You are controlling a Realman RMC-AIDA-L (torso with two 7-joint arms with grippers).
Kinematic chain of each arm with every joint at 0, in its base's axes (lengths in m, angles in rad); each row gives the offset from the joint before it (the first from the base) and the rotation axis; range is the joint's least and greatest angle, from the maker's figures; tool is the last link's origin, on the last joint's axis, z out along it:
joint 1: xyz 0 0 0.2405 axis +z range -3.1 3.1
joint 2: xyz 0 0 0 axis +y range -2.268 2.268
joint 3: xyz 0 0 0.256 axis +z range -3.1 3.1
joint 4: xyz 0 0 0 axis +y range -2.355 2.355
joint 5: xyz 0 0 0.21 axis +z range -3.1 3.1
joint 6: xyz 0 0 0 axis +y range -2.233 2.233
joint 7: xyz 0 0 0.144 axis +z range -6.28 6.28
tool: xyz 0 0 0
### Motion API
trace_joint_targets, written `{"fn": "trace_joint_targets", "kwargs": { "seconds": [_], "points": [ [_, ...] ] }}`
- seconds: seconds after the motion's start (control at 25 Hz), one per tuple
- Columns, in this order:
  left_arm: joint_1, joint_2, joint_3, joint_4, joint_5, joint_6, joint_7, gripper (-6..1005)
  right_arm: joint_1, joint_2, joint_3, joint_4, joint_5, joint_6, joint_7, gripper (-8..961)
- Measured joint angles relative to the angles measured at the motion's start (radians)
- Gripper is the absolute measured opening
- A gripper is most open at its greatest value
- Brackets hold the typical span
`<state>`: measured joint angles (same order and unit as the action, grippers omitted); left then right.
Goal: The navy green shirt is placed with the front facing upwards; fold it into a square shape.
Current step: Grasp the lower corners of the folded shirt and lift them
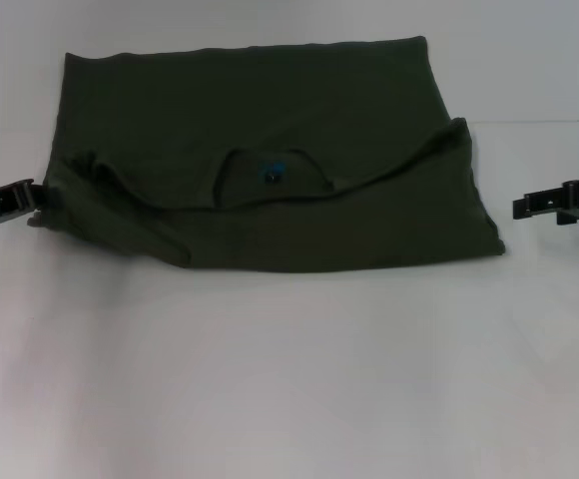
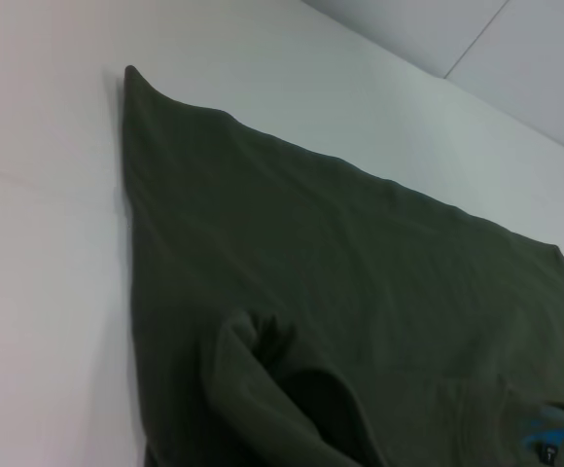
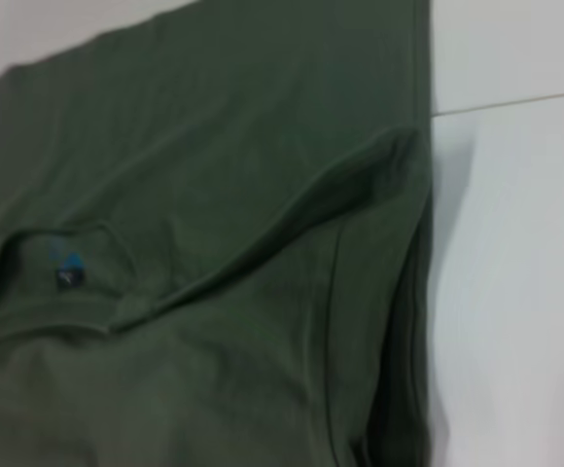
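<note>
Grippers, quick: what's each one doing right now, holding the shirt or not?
Left gripper: at the navy green shirt's left edge; grip cannot be told.
Right gripper: clear of the shirt, holding nothing; open.

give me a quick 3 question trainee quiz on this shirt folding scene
1. True or false: the navy green shirt lies partly folded, with its neck label showing.
2. Which claw is at the shirt's edge? A) left claw B) right claw C) neither
3. Fill in: the shirt lies on a ____ table.

Key: 1 true. 2 A: the left claw sits at the shirt's left edge, while the right claw is apart from the cloth, over bare table. 3 white.
</note>
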<state>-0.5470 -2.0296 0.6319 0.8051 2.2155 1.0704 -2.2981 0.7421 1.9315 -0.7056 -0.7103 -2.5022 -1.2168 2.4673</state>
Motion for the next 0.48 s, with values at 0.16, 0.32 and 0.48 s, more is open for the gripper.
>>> {"fn": "trace_joint_targets", "kwargs": {
  "seconds": [0.16, 0.32, 0.48],
  "points": [
    [-0.002, 0.001, 0.0, -0.001, 0.0, -0.003, -0.001, 36, 0.012, 0.021, -0.036, 0.022, -0.014, 0.053, 0.0, 745],
    [-0.004, 0.0, 0.0, -0.003, 0.001, -0.009, -0.002, 37, 0.033, 0.029, -0.052, 0.077, -0.015, 0.104, -0.005, 730],
    [-0.006, 0.0, 0.0, -0.004, 0.001, -0.01, -0.002, 36, 0.049, 0.046, -0.056, 0.099, -0.016, 0.15, -0.01, 715]
  ]
}}
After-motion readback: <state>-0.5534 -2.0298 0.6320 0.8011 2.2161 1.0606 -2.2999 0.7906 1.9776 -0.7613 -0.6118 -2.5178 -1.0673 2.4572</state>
